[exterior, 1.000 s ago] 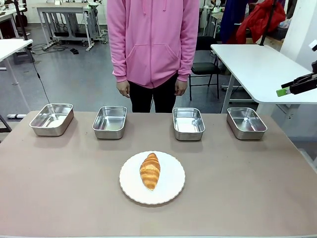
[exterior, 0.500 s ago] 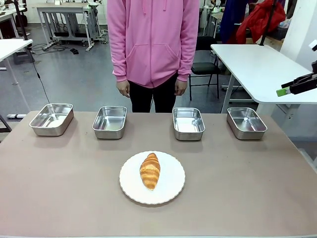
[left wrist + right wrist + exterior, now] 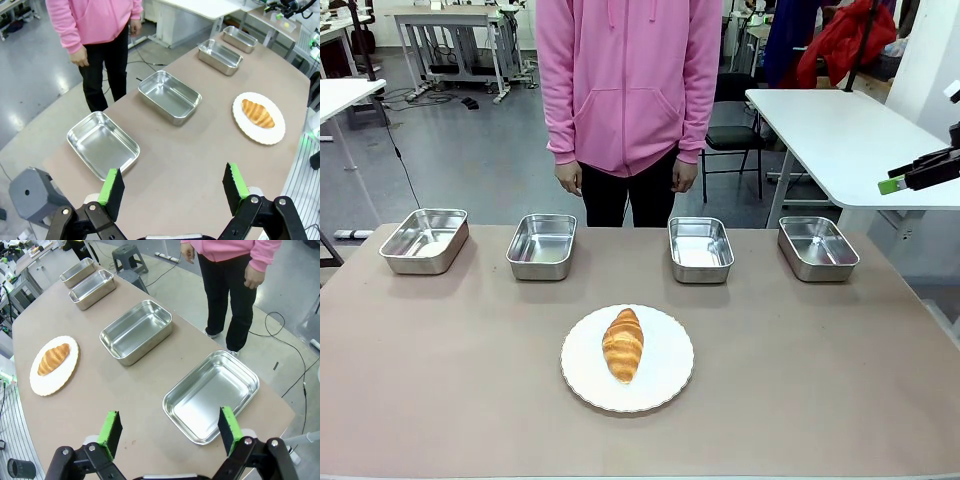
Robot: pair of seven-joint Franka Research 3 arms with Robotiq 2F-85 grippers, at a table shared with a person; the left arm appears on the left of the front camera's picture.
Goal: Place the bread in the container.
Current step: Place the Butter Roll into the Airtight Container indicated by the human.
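Observation:
The bread (image 3: 623, 344), a golden-brown croissant, lies on a round white plate (image 3: 670, 385) at the table's near middle. Several alike steel containers stand in a row at the far edge: (image 3: 425, 240), (image 3: 542, 246), (image 3: 700, 249), (image 3: 817, 248); all look empty. My right gripper (image 3: 895, 183) hovers off the table's far right, high up. In its wrist view it (image 3: 169, 431) is open above the nearest pan (image 3: 211, 395), with the bread (image 3: 53, 359) far off. My left gripper (image 3: 173, 184) is open over the table near a pan (image 3: 103, 143), and the bread (image 3: 258, 112) lies far from it.
A person in a pink hoodie (image 3: 628, 80) stands at the far side, with both hands (image 3: 570, 180) hanging down. A white table (image 3: 840, 130) stands beyond the right corner. Brown tabletop (image 3: 440, 370) lies bare around the plate.

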